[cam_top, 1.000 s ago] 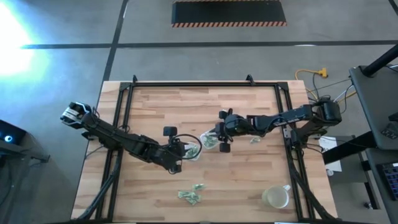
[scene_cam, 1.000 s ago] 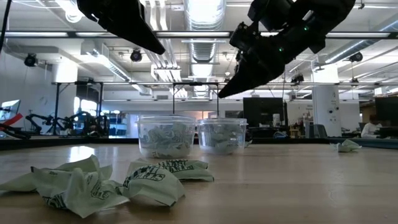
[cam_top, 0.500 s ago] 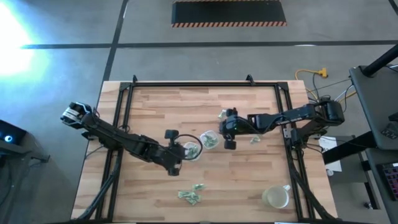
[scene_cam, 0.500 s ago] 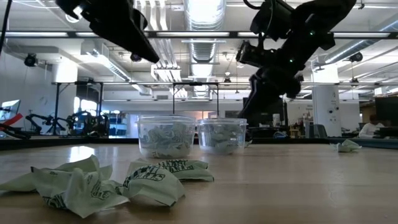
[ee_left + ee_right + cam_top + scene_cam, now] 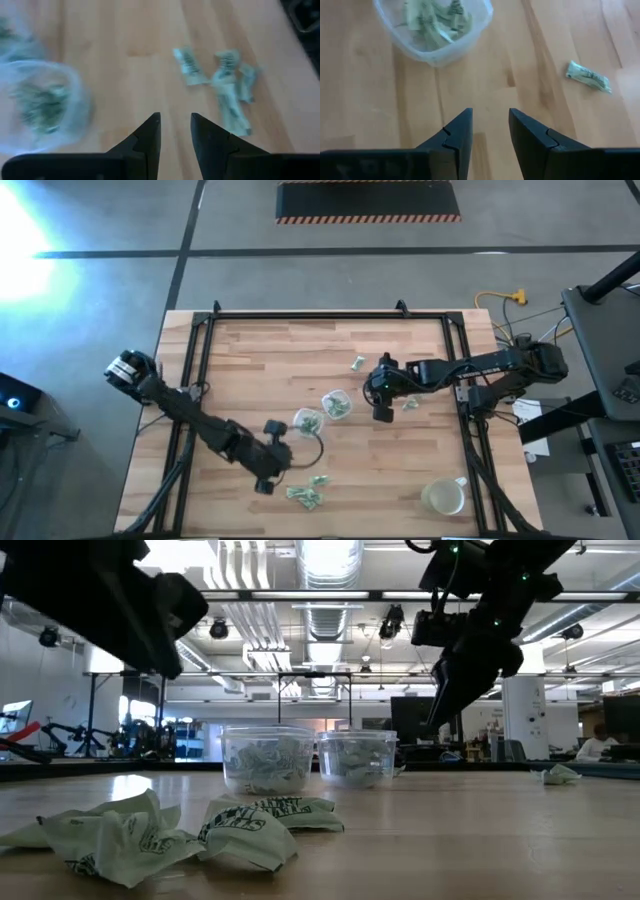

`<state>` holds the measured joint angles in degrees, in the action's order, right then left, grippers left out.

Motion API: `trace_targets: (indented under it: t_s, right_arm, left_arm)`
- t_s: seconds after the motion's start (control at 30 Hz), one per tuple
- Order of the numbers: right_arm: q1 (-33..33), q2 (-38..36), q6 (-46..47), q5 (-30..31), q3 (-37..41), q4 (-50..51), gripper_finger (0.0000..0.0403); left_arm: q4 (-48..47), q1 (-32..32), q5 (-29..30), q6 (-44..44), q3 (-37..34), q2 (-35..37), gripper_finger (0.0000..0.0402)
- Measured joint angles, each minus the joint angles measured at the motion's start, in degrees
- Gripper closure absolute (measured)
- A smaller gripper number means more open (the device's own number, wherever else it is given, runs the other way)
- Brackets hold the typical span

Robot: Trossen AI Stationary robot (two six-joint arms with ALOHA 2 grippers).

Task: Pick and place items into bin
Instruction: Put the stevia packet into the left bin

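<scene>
Left gripper hovers near wrapper cluster at tabletop near edge, fingers spread, empty, likely lining up pick. Right gripper right of tubs, fingers spread, empty; stray wrapper nearby.

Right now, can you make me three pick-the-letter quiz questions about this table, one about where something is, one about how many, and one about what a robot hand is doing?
1. Where is the yellowish-white mug on the wooden table in the high view?
A. near the right arm's side, at the bottom edge
B. between the tubs
C. under the left arm

2. How many small clear plastic tubs stand mid-table?
A. one
B. two
C. four

3. What is the right gripper doing?
A. squeezing the mug
B. gripping a tub
C. open and empty

Answers: 1 A, the mug sits alone in that corner. 2 B, two tubs stand side by side. 3 C, bare wood shows between its fingers in the right wrist view.
</scene>
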<state>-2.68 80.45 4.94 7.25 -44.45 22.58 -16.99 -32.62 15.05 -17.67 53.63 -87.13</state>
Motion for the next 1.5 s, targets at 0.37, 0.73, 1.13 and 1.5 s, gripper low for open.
trace_targets:
  t_s: [0.37,0.73,1.13,1.5]
  right_arm:
    - [1.08,0.20,0.24,-0.46,0.09,-0.16,0.0287]
    - [1.08,0.30,0.71,-1.45,0.20,-0.08,0.0291]
    - [1.08,0.30,1.08,-1.49,0.33,-0.09,0.0298]
    - [1.06,0.30,1.08,-1.49,0.35,-0.10,0.0309]
  left_arm:
    - [8.70,-6.17,0.02,-1.29,1.04,-8.86,0.0312]
    - [10.53,-6.50,-1.30,-1.55,4.47,-16.43,0.0312]
    - [11.82,-6.61,-1.97,-1.55,5.92,-18.71,0.0312]
    - [11.76,-6.61,-1.06,-1.51,5.18,-19.02,0.0312]
